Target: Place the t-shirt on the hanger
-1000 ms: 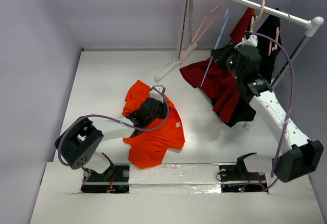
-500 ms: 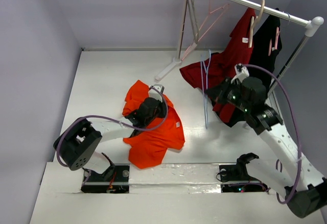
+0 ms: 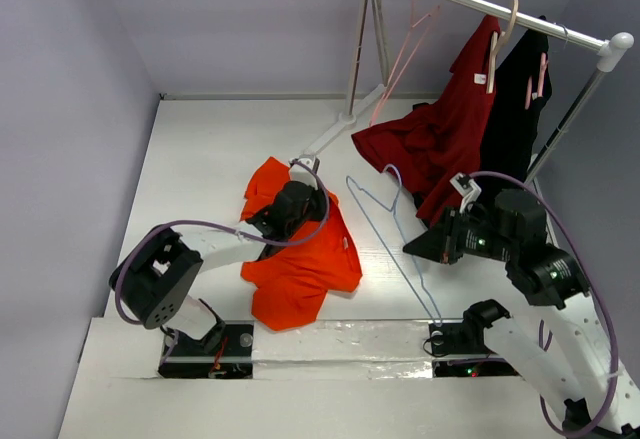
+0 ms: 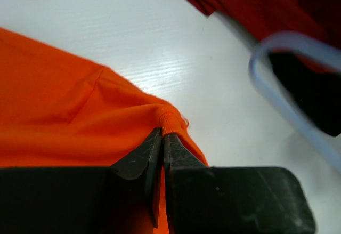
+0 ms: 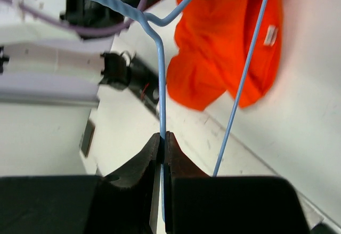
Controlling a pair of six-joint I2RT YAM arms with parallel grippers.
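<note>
T-shirt (image 3: 300, 271), bright orange, crumpled, ribbed edge pinched in left claw (image 4: 162, 134)

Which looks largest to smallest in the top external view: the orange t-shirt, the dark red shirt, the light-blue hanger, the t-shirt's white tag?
Largest: dark red shirt and orange t-shirt, about alike in spread, the t-shirt partly under the left arm, so unranked.
Then: light-blue hanger, a thin outline.
Smallest: white tag.

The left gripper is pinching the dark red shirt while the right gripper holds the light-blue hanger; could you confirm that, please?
Not quite: the left gripper pinches the orange t-shirt, at a hemmed edge, as the left wrist view shows. The right gripper does hold the light-blue hanger.
</note>
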